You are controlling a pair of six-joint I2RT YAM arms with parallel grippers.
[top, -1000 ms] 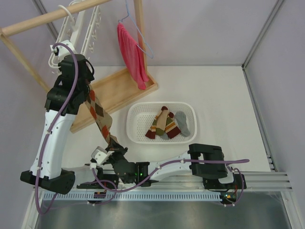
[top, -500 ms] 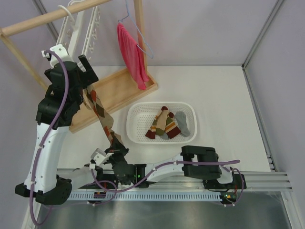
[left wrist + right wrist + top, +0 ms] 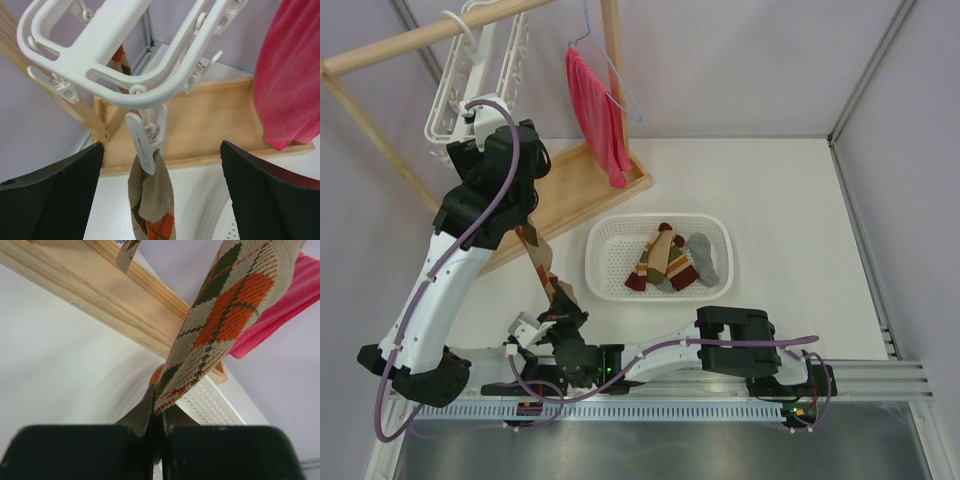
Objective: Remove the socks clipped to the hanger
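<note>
The white hanger (image 3: 455,90) hangs from the wooden rail at the back left. One argyle sock (image 3: 535,262) hangs from a hanger clip (image 3: 147,142), stretched down to my right gripper (image 3: 558,305). That gripper (image 3: 160,432) is shut on the sock's lower end (image 3: 225,305). My left gripper (image 3: 518,205) is raised just below the hanger. In the left wrist view its jaws stand wide open, one finger (image 3: 50,200) on each side of the clipped sock top (image 3: 152,200), not touching it. Three socks (image 3: 670,262) lie in the white basket (image 3: 660,222).
A red cloth (image 3: 598,115) hangs on a thin blue wire hanger (image 3: 610,70) beside the wooden post. The rack's wooden base tray (image 3: 570,190) lies under the hanger. The sloped wooden rail (image 3: 410,45) crosses the back left. Grey walls close in the sides.
My left wrist has swung right and a little down, and now faces the clip from below the hanger. The sock stays clipped and held in the right gripper, which barely moved.
</note>
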